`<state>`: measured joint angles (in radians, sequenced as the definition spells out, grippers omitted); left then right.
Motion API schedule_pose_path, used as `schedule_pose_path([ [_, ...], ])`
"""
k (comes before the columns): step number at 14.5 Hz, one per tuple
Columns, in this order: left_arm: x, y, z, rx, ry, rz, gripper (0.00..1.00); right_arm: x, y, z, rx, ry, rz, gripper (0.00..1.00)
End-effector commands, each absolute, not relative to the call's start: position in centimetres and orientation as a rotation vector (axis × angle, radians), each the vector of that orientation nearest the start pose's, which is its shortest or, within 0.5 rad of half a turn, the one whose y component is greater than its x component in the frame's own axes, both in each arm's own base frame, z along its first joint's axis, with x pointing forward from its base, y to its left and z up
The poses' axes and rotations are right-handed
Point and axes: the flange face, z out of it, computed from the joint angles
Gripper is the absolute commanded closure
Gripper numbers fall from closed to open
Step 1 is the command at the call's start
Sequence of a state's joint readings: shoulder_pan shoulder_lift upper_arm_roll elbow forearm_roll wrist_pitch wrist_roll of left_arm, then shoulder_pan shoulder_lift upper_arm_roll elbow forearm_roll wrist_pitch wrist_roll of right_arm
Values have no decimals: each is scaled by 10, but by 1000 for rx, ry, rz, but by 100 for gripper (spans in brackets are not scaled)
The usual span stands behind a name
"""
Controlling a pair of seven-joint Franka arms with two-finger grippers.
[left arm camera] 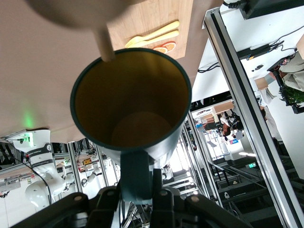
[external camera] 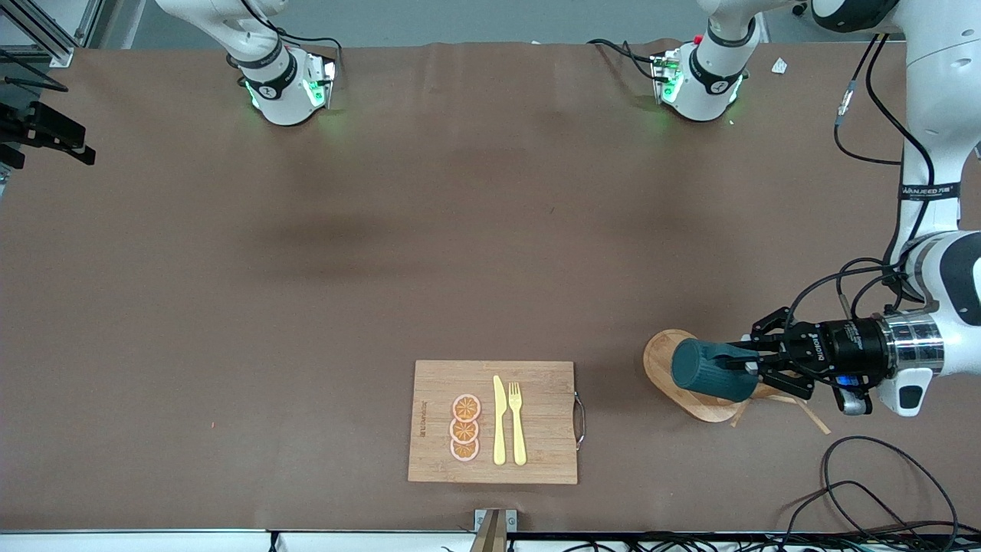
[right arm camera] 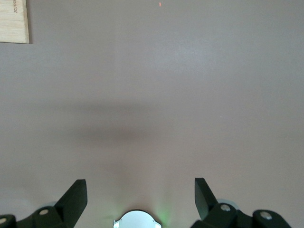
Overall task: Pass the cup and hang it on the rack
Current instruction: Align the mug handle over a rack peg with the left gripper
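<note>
The dark teal ribbed cup (external camera: 709, 372) lies on its side in the air, held by its handle in my left gripper (external camera: 755, 366), which is shut on it. It hangs over the oval base of the wooden rack (external camera: 661, 366) at the left arm's end of the table. Thin pegs (external camera: 812, 418) stick out below the gripper. In the left wrist view the cup (left arm camera: 130, 104) shows its tan inside, and a wooden peg (left arm camera: 105, 45) touches or crosses its rim. My right gripper (right arm camera: 141, 187) is open and empty over bare table, at the left edge of the front view.
A rectangular wooden cutting board (external camera: 548, 429) lies near the front camera at mid-table, with a yellow knife (external camera: 499, 420), a fork (external camera: 517, 422) and orange slices (external camera: 465, 428). Its corner shows in the right wrist view (right arm camera: 13, 21). Black cables (external camera: 866, 491) lie by the left arm.
</note>
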<state>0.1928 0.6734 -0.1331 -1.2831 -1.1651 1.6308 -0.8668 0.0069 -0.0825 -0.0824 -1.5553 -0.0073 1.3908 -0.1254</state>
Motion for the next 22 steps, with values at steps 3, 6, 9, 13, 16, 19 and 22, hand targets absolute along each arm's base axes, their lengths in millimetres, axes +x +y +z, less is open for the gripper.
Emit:
schedule_pose_path([
  [3,725,-9,387,1577,1157,-895,99,500,-46,664,-3125,-101,112,0],
  [6,725,-7,384,1576,1159,-896,99,500,-45,664,-3134,-114,111,0],
  [9,726,2,379,1563,1170,-894,99,500,-45,664,-3143,-117,113,0],
  [13,726,17,371,1545,1187,-892,99,499,-45,663,-3142,-112,125,0],
  [16,726,17,369,1546,1188,-894,99,499,-45,664,-3141,-98,125,0],
  [19,726,18,364,1542,1192,-899,98,499,-46,665,-3132,-81,115,0],
  [22,726,21,362,1544,1200,-894,98,499,-46,665,-3110,-76,103,0],
])
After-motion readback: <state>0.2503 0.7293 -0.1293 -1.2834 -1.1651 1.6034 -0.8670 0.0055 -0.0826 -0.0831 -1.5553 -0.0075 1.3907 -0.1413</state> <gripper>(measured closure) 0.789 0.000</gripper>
